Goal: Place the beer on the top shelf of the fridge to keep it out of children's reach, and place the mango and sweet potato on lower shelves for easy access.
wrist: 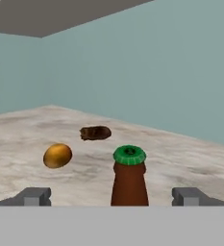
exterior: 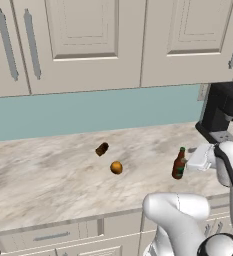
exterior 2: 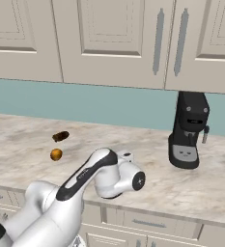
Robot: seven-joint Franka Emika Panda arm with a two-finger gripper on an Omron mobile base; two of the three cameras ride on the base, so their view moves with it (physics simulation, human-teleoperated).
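The beer [exterior: 178,164] stands upright on the marble counter [exterior: 48,180]: a brown bottle with a dark label, and its cap looks green in the hand view. My gripper [exterior: 194,160] is level with the bottle's neck, just right of it. In the hand view the neck [wrist: 129,180] rises between the two wide-apart fingertips [wrist: 35,196], so the gripper [wrist: 112,196] is open around it without touching. The round orange mango [exterior: 116,167] [exterior 2: 56,154] [wrist: 57,155] lies left of the bottle. The dark brown sweet potato [exterior: 102,149] [exterior 2: 61,136] [wrist: 95,133] lies behind the mango. The fridge with its shelves is out of view.
A black coffee machine [exterior: 222,112] [exterior 2: 188,131] stands at the counter's right end, close behind my arm. Beige panelled cupboards [exterior: 88,40] hang above a teal backsplash [exterior: 88,112]. Drawers [exterior: 48,237] run under the counter's front edge.
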